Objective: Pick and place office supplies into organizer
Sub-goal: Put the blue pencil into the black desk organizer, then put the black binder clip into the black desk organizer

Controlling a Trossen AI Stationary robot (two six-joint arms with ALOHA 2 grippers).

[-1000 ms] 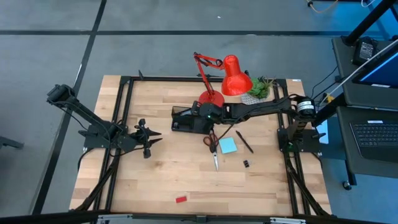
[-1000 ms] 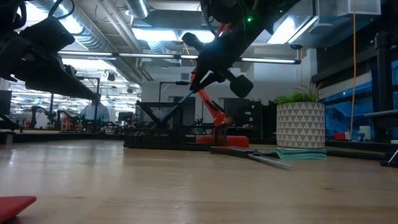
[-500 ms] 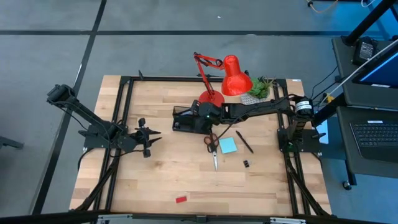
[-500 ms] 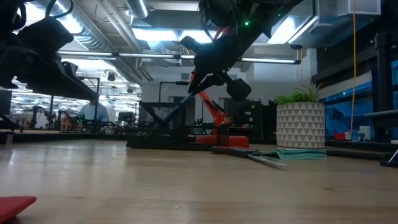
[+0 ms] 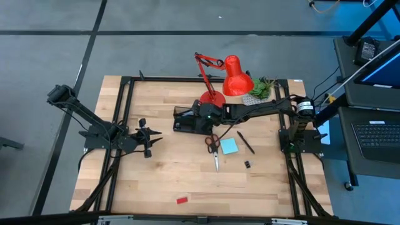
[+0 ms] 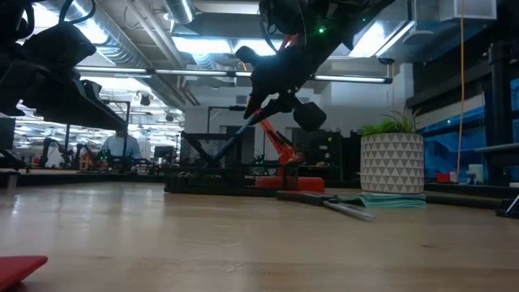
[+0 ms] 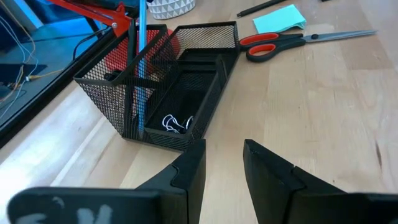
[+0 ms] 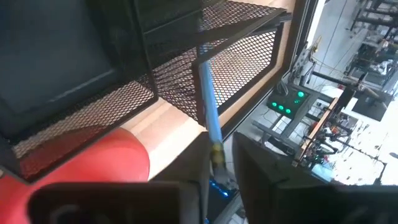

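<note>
My right gripper (image 5: 203,113) is above the black mesh organizer (image 5: 186,119), opening around the light-blue pen (image 8: 208,109). The pen stands upright in the organizer's tall compartment (image 7: 139,68). Several clips (image 7: 175,123) lie in the organizer's low tray. Red-handled scissors (image 5: 214,146), the cyan sticky-note pad (image 5: 229,146), a black pen (image 5: 245,142) and a black clip (image 5: 247,164) lie on the table to the right of the organizer. The red block (image 5: 182,200) lies near the near edge. My left gripper (image 5: 148,139) waits open at the table's left. My right gripper is opening around the light-blue pen near its upper end (image 8: 215,148), coming from above. The pen rests in the organizer, and its lower part (image 7: 139,99) is inside the organizer's mesh compartment.
The red desk lamp's base (image 5: 211,99) and head (image 5: 236,76) stand just behind the organizer. The potted plant (image 5: 262,87) is at the far right corner. Bare wood lies between the left gripper and the organizer, and along the near side.
My right gripper has stayed in place above the organizer, now opening around the light-blue pen.
</note>
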